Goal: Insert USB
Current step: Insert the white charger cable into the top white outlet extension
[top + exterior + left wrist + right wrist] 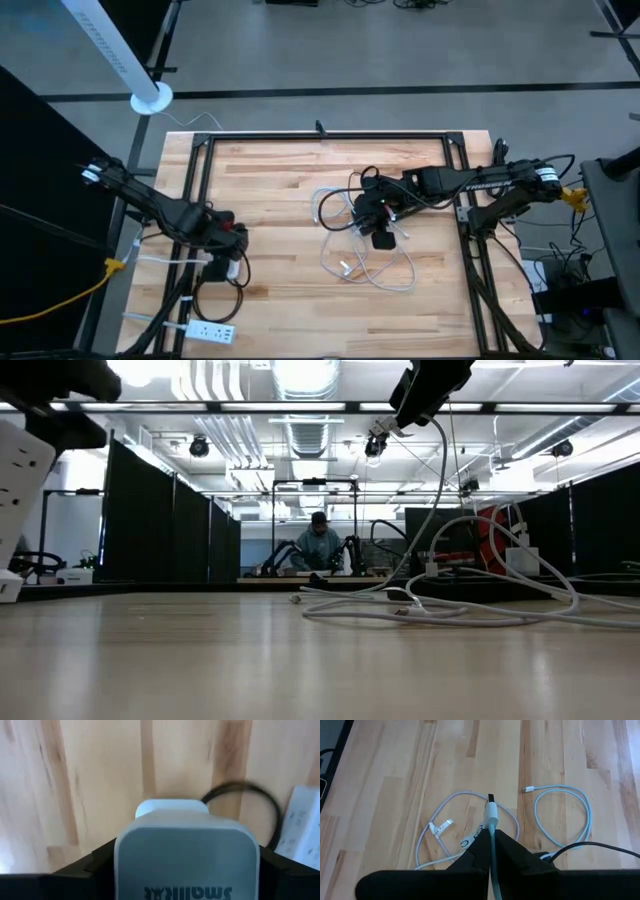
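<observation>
My left gripper stands over the table's left part, closed on a white charger block with dark lettering. In the low view the block hangs clear of the table. My right gripper is at mid-table, tilted downward and shut on a grey braided USB cable. The cable's white-and-black plug sticks out past the fingertips, above the wood. The cable droops from the gripper to the table. My left gripper holds the charger block pinched by its two opposite sides between its two fingers, coming from above and pointing down. The block is lifted clear of the table. My right gripper pinches the braided cable just behind the plug between its shut fingers, which lie along the cable and slant down. The plug end juts forward in the air.
Loose white cables lie coiled on the wood under and beside the right gripper, one with a free plug. A white power strip with a whitish cord lies near the front left. A black frame borders the table. A person sits far behind.
</observation>
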You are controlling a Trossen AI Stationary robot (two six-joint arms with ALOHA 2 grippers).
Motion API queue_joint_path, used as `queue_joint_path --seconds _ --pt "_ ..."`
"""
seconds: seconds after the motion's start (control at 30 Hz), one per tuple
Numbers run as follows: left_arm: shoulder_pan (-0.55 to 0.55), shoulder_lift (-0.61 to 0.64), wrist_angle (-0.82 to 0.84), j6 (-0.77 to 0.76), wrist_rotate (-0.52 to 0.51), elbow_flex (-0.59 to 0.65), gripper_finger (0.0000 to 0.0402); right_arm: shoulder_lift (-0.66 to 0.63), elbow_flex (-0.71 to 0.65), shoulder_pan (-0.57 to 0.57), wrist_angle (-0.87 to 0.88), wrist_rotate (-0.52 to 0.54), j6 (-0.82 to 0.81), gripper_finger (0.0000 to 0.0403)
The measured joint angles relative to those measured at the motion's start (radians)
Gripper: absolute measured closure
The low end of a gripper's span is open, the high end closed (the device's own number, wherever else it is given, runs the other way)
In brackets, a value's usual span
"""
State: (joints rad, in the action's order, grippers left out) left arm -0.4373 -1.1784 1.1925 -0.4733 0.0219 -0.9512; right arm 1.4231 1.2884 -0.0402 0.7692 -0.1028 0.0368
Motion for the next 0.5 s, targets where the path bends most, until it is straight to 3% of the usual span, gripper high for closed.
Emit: queue_joint_path --seconds 0.3,0.5 --pt "0.032 -0.033 -0.080 0.034 -0.079 0.000 0.0125 0.000 0.000 0.000 -0.001 0.000 0.001 0.0403" --pt "0.115 -0.042 -0.187 0.068 -0.133 -0.002 0.0125 0.000 0.000 0.002 -0.002 -0.001 -0.001 0.0403"
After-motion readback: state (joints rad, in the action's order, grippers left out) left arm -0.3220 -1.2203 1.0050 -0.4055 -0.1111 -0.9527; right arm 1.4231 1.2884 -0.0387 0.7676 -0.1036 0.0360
